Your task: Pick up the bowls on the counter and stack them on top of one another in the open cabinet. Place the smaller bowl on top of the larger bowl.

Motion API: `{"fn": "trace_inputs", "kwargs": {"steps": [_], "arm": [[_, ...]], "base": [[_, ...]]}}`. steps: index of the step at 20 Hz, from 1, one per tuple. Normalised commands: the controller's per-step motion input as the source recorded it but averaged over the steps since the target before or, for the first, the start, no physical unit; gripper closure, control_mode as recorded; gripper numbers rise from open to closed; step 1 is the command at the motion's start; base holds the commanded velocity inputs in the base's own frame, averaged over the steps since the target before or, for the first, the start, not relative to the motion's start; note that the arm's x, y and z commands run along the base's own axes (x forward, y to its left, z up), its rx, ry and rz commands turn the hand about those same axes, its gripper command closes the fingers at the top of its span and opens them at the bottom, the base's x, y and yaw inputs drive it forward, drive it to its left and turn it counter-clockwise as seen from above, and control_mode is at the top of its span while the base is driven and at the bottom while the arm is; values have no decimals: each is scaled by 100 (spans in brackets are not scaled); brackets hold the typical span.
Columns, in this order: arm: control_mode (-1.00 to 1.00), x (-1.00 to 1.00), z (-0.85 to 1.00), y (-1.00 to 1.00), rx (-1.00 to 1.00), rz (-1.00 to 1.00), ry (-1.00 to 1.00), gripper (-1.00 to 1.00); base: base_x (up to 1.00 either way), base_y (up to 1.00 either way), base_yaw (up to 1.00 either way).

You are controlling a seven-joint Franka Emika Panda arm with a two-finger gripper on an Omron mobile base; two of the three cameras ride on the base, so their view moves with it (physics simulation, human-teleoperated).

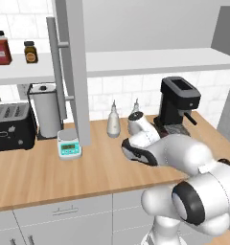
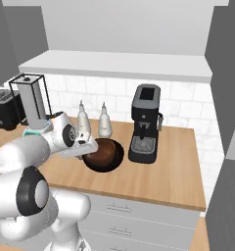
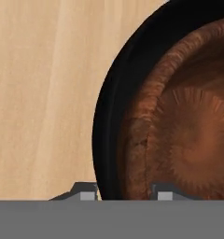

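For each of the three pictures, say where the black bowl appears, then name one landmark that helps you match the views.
Left base view: black bowl at centre, mostly hidden behind the white arm.
Right base view: left of centre, beside the coffee machine.
Hand view: right half, dark rim.
Shared landmark: the wooden counter.

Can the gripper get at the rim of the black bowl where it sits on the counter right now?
Probably yes. The gripper is right over the black bowl's near rim, one fingertip outside it and one inside, with nothing between. The brown is its inside.

Arm (image 1: 184, 158): reaching low over the table (image 1: 40, 177)
Scale (image 1: 69, 143): beside cabinet door (image 1: 78, 72)
Coffee machine (image 1: 177, 103): far right
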Motion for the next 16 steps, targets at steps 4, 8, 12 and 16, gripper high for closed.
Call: {"fn": "trace_inputs", "kwargs": {"steps": [4, 8, 12, 16], "arm": [[-100, -82, 100, 0, -26, 9, -47, 100], [-100, -73, 100, 0, -29, 10, -50, 100], [-100, -46, 100, 0, -21, 15, -46, 100], [-100, -20, 100, 0, -15, 20, -38, 100]], "base": [[0, 0, 0], [0, 0, 0], [0, 0, 0], [0, 0, 0]]}}
